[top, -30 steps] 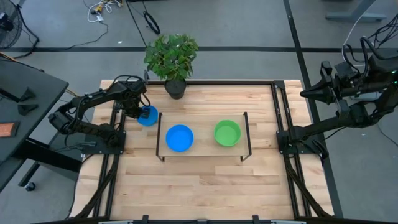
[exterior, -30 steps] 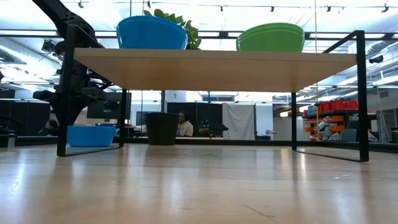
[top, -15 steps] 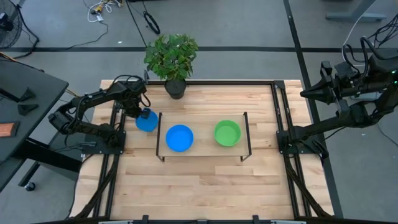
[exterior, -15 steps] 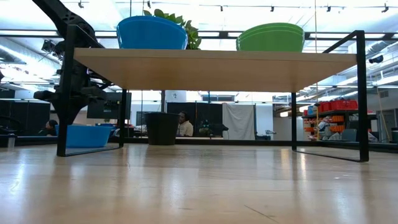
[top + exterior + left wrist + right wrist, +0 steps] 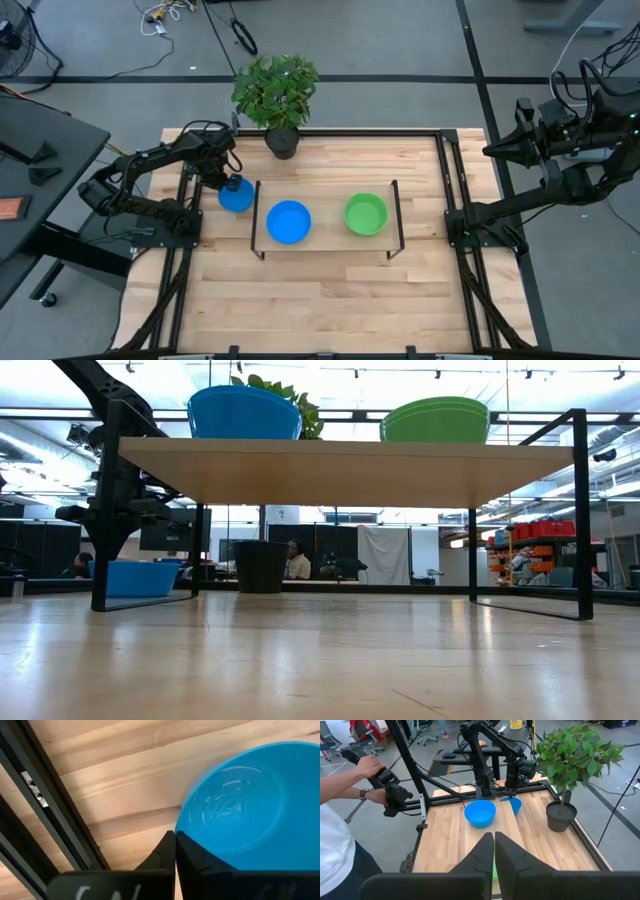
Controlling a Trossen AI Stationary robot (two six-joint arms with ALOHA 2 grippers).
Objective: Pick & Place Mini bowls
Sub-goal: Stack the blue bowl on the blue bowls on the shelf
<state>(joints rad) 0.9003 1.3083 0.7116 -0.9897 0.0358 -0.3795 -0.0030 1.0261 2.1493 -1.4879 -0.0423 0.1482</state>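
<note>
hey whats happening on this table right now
The left gripper has shut on the rim of a blue bowl that sits on the table by the left end of a small raised shelf. On that shelf are another blue bowl and a green bowl. The right gripper waits, shut, off the table's right side. A potted plant stands at the back edge.

— What is sitting on the pale wooden plank table (image 5: 320, 290)?
— A low black-legged wooden shelf (image 5: 326, 240) is standing mid-table, carrying a bright blue plastic bowl (image 5: 288, 221) and a bright green plastic bowl (image 5: 366, 214). Another blue bowl (image 5: 236, 194) is resting beside it, a dark-potted leafy plant (image 5: 277, 97) at the far edge.
</note>
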